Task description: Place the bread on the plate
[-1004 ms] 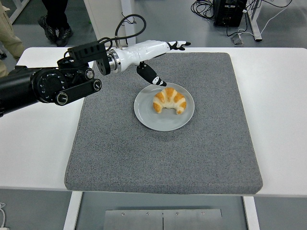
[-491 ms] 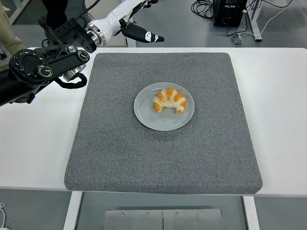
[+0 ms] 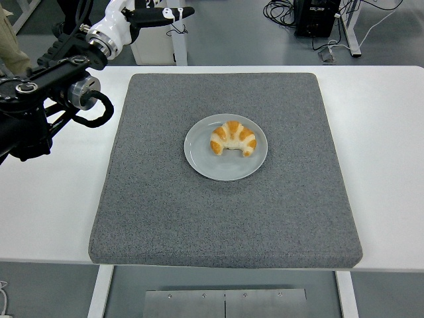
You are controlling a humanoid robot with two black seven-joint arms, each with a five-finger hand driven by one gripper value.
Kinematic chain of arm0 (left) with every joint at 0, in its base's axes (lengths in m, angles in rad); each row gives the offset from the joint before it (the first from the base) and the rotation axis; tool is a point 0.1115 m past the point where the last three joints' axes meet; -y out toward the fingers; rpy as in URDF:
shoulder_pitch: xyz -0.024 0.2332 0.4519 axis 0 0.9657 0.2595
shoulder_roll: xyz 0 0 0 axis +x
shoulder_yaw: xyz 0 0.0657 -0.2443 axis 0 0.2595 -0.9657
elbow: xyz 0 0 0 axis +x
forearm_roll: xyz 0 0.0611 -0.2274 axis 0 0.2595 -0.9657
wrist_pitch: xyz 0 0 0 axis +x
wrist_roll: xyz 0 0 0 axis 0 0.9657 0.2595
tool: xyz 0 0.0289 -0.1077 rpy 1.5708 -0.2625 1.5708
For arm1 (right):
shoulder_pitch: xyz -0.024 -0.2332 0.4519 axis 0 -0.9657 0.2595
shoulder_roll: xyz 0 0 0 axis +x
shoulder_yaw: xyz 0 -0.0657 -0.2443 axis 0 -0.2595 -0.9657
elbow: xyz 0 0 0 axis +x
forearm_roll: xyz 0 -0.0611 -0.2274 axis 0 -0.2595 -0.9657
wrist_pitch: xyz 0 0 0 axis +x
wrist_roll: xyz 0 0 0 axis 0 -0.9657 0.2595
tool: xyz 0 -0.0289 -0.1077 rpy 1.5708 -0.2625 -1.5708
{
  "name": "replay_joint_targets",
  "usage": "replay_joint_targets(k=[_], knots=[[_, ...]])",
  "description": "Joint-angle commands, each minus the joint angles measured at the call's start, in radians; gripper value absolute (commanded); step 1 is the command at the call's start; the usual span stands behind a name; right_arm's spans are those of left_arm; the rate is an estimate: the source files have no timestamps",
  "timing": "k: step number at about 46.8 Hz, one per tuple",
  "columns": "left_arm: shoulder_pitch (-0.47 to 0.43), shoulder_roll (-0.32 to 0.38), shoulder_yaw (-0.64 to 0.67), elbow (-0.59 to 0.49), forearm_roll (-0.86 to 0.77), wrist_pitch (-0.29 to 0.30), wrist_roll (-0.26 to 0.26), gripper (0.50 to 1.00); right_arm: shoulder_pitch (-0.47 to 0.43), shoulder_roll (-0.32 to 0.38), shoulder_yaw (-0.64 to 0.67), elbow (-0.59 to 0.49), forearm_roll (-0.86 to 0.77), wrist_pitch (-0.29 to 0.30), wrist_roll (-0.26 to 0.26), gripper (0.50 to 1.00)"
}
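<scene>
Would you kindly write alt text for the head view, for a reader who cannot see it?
A croissant lies on a round grey plate at the middle of a grey mat on a white table. The left robot hand is raised at the top left, beyond the table's far edge, fingers extended and holding nothing.

At the centre of the frame, the bread (image 3: 233, 138) is a croissant banded golden-orange and pale cream. It lies on a plain light grey plate (image 3: 219, 169). The mat (image 3: 165, 199) under the plate is speckled dark grey, a fine salt-and-pepper pattern. The table (image 3: 391, 165) is plain white. In the upper left of the frame, the left arm (image 3: 40, 99) is black with silver round joints, and the left hand (image 3: 156, 13) is white with black fingers.
</scene>
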Motion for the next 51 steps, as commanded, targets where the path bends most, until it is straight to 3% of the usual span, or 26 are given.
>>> replay_joint_targets(k=[1,13,26,51], knots=[[0.034,-0.007,-0.072,0.037,-0.001,-0.028,0.005,0.972,0.0,0.0,0.001,0.0,0.0,0.0,0.0,1.0],[0.114,-0.028,-0.233,0.159,-0.033,-0.146,0.036,0.972,0.0,0.0,0.001,0.0,0.0,0.0,0.0,1.0],[0.117,-0.172,-0.247,0.394,-0.09,-0.238,0.051,0.972,0.0,0.0,0.001,0.001,0.0,0.0,0.0,1.0],[0.203,-0.172,-0.305,0.417,-0.15,-0.246,0.04,0.972,-0.008,0.0,0.001,0.014,0.0,0.005,0.0,1.0]])
